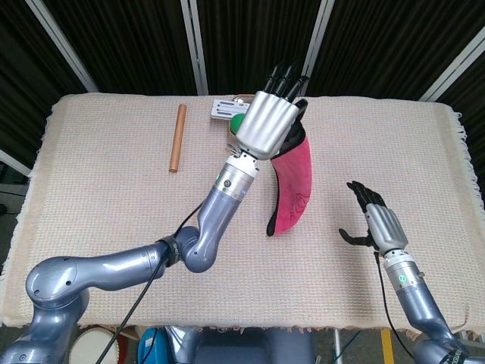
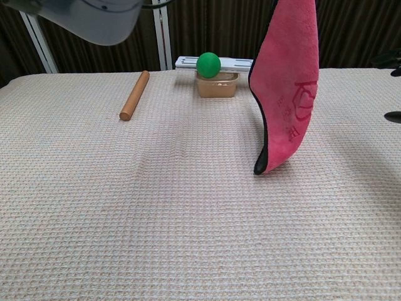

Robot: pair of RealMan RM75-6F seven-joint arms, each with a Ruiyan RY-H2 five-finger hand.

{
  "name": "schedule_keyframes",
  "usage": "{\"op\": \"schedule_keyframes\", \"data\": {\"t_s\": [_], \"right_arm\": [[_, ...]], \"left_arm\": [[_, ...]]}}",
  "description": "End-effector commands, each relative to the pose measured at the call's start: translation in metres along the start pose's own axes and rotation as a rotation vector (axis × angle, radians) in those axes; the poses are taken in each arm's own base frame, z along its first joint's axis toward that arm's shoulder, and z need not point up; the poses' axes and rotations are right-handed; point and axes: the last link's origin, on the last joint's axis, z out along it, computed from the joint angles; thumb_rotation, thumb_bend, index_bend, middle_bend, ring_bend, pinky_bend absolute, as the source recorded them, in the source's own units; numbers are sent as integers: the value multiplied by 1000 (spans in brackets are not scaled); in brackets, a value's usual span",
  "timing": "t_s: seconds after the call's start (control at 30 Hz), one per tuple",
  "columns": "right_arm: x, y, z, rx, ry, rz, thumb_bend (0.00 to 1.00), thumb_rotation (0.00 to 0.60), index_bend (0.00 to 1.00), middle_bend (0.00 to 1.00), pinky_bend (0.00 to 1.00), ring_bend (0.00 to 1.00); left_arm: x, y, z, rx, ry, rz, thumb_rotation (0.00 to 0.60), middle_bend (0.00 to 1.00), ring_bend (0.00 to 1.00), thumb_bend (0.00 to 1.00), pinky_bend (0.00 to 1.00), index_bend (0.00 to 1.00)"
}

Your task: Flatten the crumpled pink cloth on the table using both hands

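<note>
The pink cloth (image 1: pixel 294 184) with a dark underside hangs from my left hand (image 1: pixel 270 114), which grips its top edge high above the table's middle. In the chest view the pink cloth (image 2: pixel 287 88) dangles upright, and its lower tip hangs close above the mat; I cannot tell if it touches. My right hand (image 1: pixel 377 218) hovers to the right of the cloth, fingers spread, holding nothing and apart from the fabric. In the chest view only dark fingertips (image 2: pixel 393 116) of the right hand show at the right edge.
A wooden rolling pin (image 1: pixel 177 138) lies at the back left on the beige woven mat (image 1: pixel 106 197). A green ball (image 2: pixel 208 64) sits on a small tan box (image 2: pixel 217 84), with a white bar (image 2: pixel 216 62) behind it, at the back centre.
</note>
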Motion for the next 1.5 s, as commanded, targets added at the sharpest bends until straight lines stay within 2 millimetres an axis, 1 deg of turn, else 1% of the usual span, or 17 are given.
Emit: {"op": "schedule_keyframes", "data": {"t_s": [0.03, 0.13, 0.27, 0.37, 0.47, 0.6, 0.9, 1.0, 1.1, 1.2, 1.27, 1.5], "right_arm": [[1, 6, 1, -12, -4, 8, 299, 600, 0, 0, 0, 0], [0, 10, 1, -16, -11, 16, 298, 600, 0, 0, 0, 0], [-2, 11, 1, -14, -18, 26, 298, 600, 0, 0, 0, 0], [-4, 10, 1, -5, -22, 27, 299, 600, 0, 0, 0, 0], [-4, 8, 1, 5, -22, 26, 299, 600, 0, 0, 0, 0], [-4, 6, 1, 11, -23, 24, 299, 600, 0, 0, 0, 0], [2, 15, 5, -24, -15, 36, 299, 600, 0, 0, 0, 0], [7, 18, 8, -36, -7, 51, 299, 600, 0, 0, 0, 0], [10, 20, 10, -46, 2, 60, 299, 600, 0, 0, 0, 0], [12, 24, 11, -57, 2, 61, 298, 600, 0, 0, 0, 0], [11, 27, 11, -63, -2, 66, 299, 600, 0, 0, 0, 0], [4, 27, 15, -63, -27, 81, 298, 600, 0, 0, 0, 0]], "left_arm": [[14, -28, -4, 25, 31, 67, 600, 188, 0, 496, 0, 601], [30, -50, -8, 41, 48, 108, 600, 192, 0, 496, 0, 603], [52, -65, -9, 53, 56, 121, 600, 208, 0, 496, 0, 608], [64, -65, -9, 47, 53, 121, 600, 211, 0, 495, 0, 611], [67, -57, -10, 29, 42, 107, 600, 212, 0, 496, 0, 611], [55, -37, -10, -2, 4, 74, 600, 212, 0, 496, 0, 611], [3, 19, -8, -52, -78, -9, 600, 210, 0, 497, 0, 613], [-8, 36, -6, -57, -83, -62, 600, 210, 0, 496, 0, 613], [-15, 50, -5, -71, -75, -109, 600, 210, 0, 496, 0, 613], [-18, 57, -6, -84, -57, -142, 600, 210, 0, 496, 0, 613], [-20, 58, -7, -85, -48, -166, 600, 210, 0, 496, 0, 613], [-24, 51, -13, -73, -34, -220, 600, 211, 0, 496, 0, 613]]}}
